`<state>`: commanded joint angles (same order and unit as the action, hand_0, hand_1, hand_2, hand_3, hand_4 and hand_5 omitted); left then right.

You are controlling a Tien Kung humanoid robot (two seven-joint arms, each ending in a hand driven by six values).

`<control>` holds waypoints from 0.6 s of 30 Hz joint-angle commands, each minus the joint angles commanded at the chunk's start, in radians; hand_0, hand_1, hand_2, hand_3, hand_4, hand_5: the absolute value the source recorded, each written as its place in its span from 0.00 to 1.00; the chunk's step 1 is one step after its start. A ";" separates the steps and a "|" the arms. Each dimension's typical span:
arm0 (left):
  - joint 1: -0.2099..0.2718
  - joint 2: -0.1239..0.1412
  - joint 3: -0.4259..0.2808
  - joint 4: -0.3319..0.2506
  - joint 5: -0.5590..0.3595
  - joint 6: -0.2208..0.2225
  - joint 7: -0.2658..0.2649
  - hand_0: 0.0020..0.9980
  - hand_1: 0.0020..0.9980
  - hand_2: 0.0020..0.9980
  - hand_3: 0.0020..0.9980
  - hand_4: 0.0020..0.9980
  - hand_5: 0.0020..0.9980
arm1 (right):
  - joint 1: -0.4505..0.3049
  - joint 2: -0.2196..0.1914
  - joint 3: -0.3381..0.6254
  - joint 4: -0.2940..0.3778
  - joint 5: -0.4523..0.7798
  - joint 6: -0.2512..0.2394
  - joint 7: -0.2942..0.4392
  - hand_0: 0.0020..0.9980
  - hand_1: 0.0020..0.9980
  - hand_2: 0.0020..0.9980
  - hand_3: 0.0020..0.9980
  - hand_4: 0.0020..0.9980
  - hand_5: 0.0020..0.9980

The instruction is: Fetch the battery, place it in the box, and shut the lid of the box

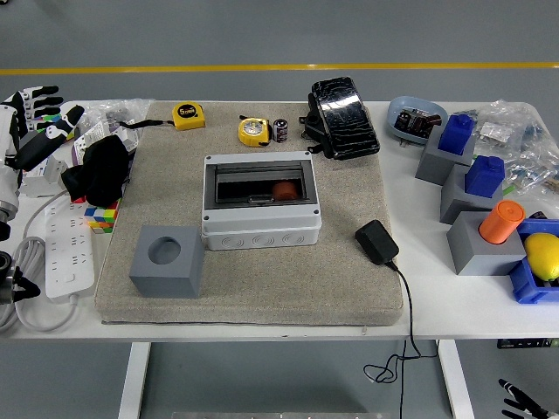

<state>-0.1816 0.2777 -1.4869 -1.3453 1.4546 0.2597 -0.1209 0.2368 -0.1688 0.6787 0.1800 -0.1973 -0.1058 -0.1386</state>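
left hand (35,118): far left table edge, fingers spread, holding nothing
right hand: we only see fingertips at the bottom right corner (state can't be told)
battery (280,130): upright beside the yellow tape measure (253,131), behind the box (260,202)
box: dark lid looks down, something orange inside
handling: we judge it rigid, light, slick; pinch the sides from above

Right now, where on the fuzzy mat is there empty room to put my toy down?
The mat is bare along its front, between the grey cube and the black adapter, in front of the box. The strip left of the box is also free. The far edge is crowded: two tape measures, the battery, and a black pouch.
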 joint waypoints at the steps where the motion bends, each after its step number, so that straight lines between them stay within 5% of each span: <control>1: -0.001 0.000 0.002 0.000 -0.001 -0.001 0.001 0.53 0.69 0.71 0.73 1.00 0.59 | 0.000 0.000 0.002 0.000 -0.001 0.000 -0.001 0.65 0.69 0.66 0.56 0.94 0.48; 18: -0.012 -0.011 -0.004 -0.006 -0.003 -0.010 0.000 0.53 0.69 0.71 0.73 1.00 0.59 | 0.004 -0.014 0.025 0.000 0.000 0.003 0.017 0.65 0.69 0.66 0.56 0.94 0.49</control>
<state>-0.1936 0.2665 -1.4910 -1.3517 1.4519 0.2500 -0.1214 0.2406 -0.1832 0.7041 0.1800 -0.1978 -0.1025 -0.1215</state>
